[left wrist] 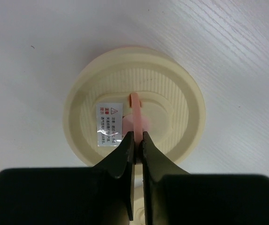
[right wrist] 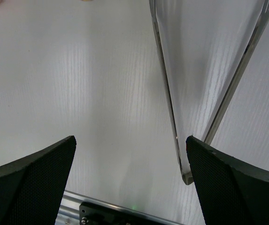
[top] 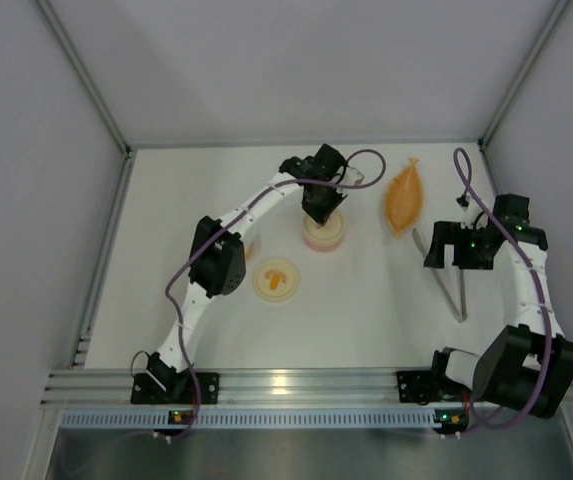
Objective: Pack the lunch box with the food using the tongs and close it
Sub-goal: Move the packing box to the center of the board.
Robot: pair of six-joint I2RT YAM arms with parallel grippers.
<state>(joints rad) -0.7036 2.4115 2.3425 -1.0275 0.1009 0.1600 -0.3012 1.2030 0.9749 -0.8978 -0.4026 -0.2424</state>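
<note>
The lunch box (top: pixel 324 234) is a round cream container at the table's middle back, with its ribbed lid (left wrist: pixel 176 93) on top. My left gripper (left wrist: pixel 137 138) hangs straight over it, shut on the thin pink handle strap (left wrist: pixel 135 107) at the lid's centre. The silver tongs (top: pixel 448 280) lie flat on the table at the right, their two arms (right wrist: pixel 165 79) meeting at a joined end near me. My right gripper (right wrist: pixel 130 143) hovers open above the tongs' spread arms, touching nothing. The food is hidden or out of view.
A second cream round piece (top: pixel 274 279) with an orange mark lies in front of the lunch box. The orange leaf-shaped dish (top: pixel 404 198) lies at the back right, between lunch box and tongs. Grey walls enclose the table; a metal rail (top: pixel 296 385) runs along the near edge.
</note>
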